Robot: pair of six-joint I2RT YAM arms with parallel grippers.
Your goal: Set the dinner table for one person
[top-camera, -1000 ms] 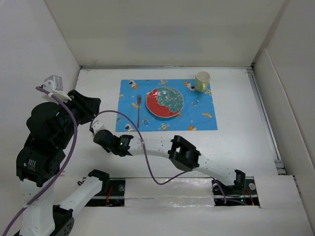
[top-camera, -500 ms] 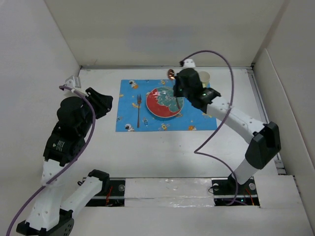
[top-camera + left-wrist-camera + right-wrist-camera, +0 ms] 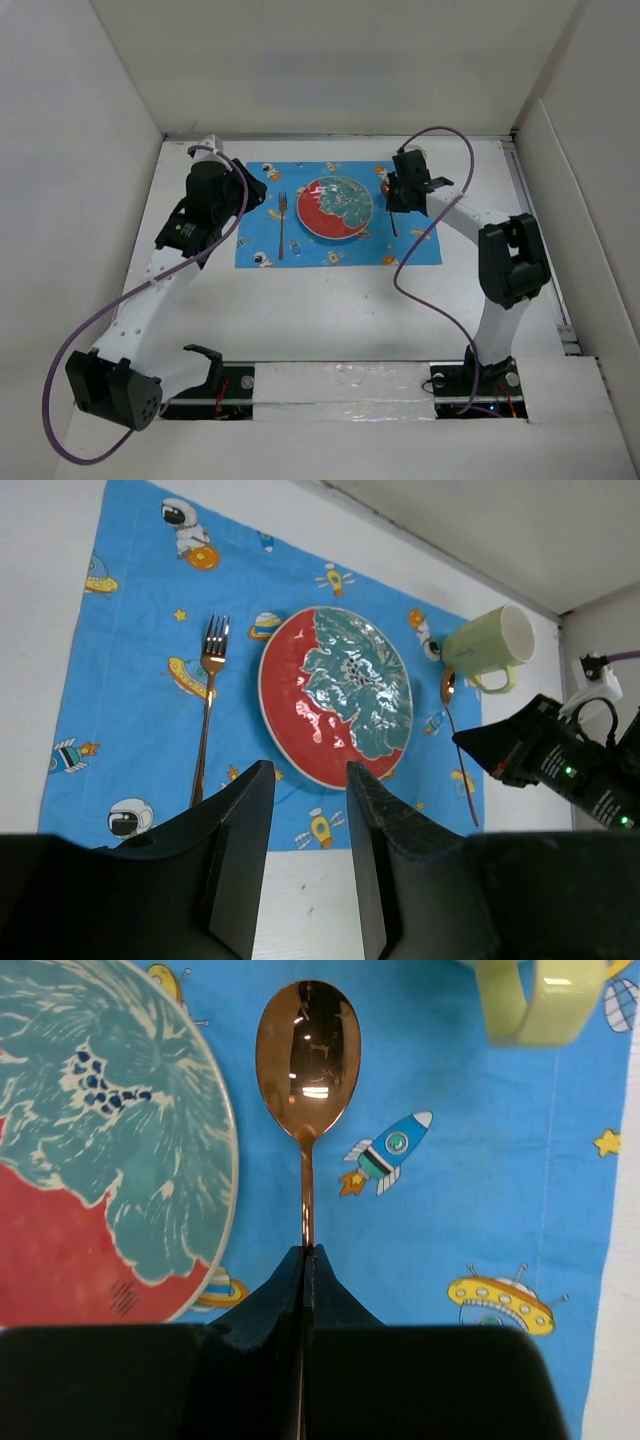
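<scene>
On the white dinner table (image 3: 330, 300) lies a blue space-print mat (image 3: 420, 245). On the mat are a red and teal plate (image 3: 336, 208) and a copper fork (image 3: 282, 225) to the plate's left. My right gripper (image 3: 398, 195) is shut on the handle of a copper spoon (image 3: 307, 1055), held just right of the plate (image 3: 100, 1140), bowl towards the far edge. I cannot tell whether the spoon touches the mat. A yellow-green mug (image 3: 488, 648) stands behind the spoon. My left gripper (image 3: 305, 775) is open and empty, above the mat's left part.
White walls close in the table at left, back and right. The right arm's purple cable (image 3: 440, 135) loops over the far right corner. The left arm (image 3: 160, 280) stretches along the table's left side. A metal rail (image 3: 540, 260) runs along the right edge.
The right arm swung from the table's near left to the mat's right side with the spoon and lowered it beside the plate. The left arm unfolded and reached in to the mat's left edge.
</scene>
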